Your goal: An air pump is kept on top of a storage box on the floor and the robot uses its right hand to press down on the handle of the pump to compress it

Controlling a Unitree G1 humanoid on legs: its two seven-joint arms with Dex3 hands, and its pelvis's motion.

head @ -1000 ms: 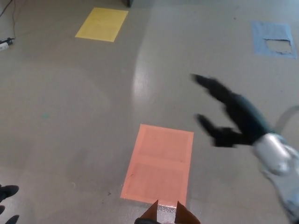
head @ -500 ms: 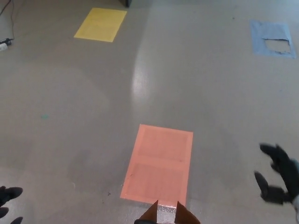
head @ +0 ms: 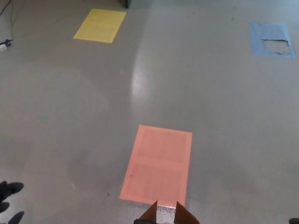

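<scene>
The air pump does not show anywhere in the head view, so its place cannot be told from here. The nearest thing to it is a pair of brown cardboard flaps [head: 167, 215] poking up at the bottom edge, near the middle, with a strip of silver tape [head: 166, 210] between them. These may belong to the storage box, but only the tips are visible and the rest is cut off by the frame.

Just beyond the flaps an orange rectangle [head: 159, 163] lies flat on the grey floor [head: 219, 107], its near edge touching them in the picture.

At the lower left edge the left robot hand [head: 9, 203] comes in as three black fingertips [head: 13, 187], spread apart with bare floor between them and holding nothing. At the bottom right corner a small dark sliver is all that shows of the right robot hand [head: 294, 220]. It is too little to tell how that hand stands.

Farther out, a yellow rectangle [head: 99, 25] lies on the floor at the upper left, well apart from the orange one. A blue rectangle [head: 261, 39] with a torn, ragged hole in it sits at the upper right. At the far left edge a dark cable [head: 10, 18] runs down toward a small white object [head: 3, 45]. A dark object [head: 126, 3] is cut off by the top edge. A pale sheen of light runs down the floor between the yellow and orange patches.
</scene>
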